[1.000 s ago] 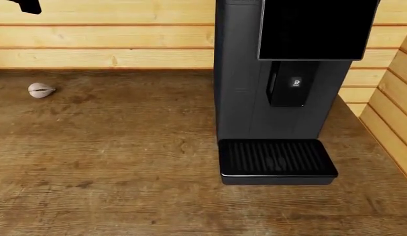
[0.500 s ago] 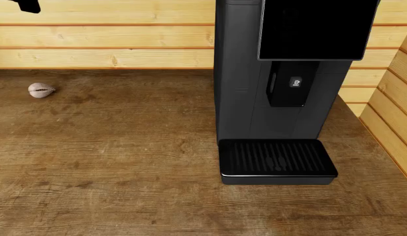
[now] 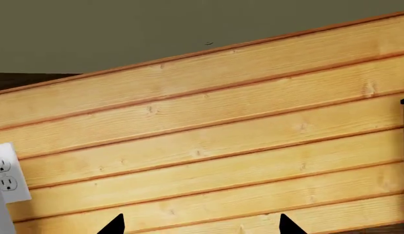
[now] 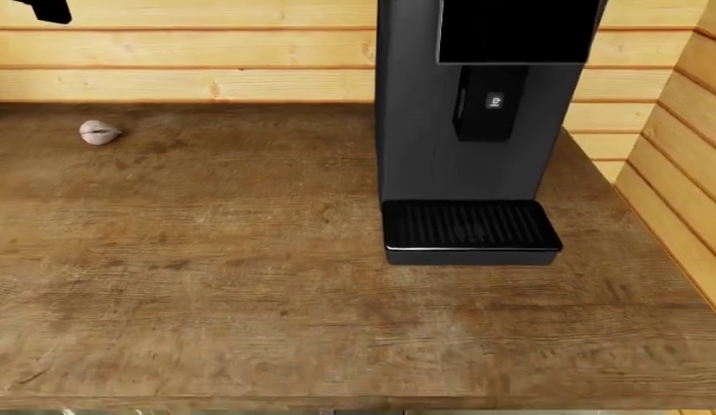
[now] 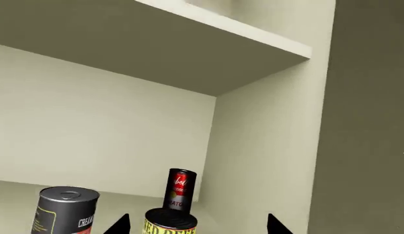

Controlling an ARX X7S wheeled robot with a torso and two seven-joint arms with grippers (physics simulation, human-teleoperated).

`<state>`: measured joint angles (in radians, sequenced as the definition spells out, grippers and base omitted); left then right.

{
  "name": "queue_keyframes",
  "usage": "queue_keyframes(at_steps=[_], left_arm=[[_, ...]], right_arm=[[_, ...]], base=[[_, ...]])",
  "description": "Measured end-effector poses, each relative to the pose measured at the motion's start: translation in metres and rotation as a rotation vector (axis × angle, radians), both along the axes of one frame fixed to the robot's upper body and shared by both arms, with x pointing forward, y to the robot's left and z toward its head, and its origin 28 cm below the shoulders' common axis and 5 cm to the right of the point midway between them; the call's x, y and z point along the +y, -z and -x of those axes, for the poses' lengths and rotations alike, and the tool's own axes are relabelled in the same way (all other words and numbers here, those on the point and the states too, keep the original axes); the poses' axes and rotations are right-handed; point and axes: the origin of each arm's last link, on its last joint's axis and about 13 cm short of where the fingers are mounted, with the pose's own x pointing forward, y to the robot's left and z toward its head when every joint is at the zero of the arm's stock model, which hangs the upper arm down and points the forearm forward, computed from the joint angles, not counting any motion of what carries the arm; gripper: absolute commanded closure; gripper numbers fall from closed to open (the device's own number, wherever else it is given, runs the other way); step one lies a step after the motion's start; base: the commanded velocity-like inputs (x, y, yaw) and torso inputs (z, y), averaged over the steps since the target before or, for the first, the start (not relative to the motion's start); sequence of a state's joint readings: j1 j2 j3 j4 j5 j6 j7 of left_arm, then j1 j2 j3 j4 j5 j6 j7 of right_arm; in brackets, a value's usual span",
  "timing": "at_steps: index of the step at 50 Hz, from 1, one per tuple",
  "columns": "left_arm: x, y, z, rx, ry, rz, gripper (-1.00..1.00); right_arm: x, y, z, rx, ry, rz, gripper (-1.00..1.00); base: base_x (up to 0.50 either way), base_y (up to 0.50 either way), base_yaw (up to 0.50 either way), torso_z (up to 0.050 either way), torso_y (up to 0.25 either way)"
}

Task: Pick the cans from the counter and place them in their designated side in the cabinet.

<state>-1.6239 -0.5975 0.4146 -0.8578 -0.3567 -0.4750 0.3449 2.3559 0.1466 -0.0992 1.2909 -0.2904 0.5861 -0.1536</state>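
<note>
Three cans (image 5: 171, 225) inside the cabinet (image 5: 267, 122), right gripper (image 5: 196, 225) spread wide around the yellow-labelled one; a careless retreat could topple it

Left gripper (image 3: 200, 228) and right gripper (image 5: 196, 225) fingertips spread apart, apparently holding nothing.

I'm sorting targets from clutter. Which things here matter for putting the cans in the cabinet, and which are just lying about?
Job: grey can, red can, yellow-label can, cabinet, counter.
Lying about: garlic, coffee machine, outlet.
</note>
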Motion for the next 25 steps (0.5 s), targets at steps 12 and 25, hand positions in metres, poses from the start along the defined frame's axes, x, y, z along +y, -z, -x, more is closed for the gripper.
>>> queue_keyframes(at_steps=[12, 25], left_arm=[[-0.0031, 0.0041, 0.0026, -0.007, 0.020, 0.006, -1.00], [-0.0064, 0.0079, 0.0017, -0.013, 0.040, 0.012, -1.00]], right_arm=[[0.0000, -0.0001, 0.0001, -0.001, 0.000, 0.000, -1.00], [0.0000, -0.0002, 0.0002, -0.001, 0.000, 0.000, -1.00]], base=[[-0.32, 0.00, 0.00, 0.000, 0.000], [-0.27, 0.00, 0.00, 0.001, 0.000]])
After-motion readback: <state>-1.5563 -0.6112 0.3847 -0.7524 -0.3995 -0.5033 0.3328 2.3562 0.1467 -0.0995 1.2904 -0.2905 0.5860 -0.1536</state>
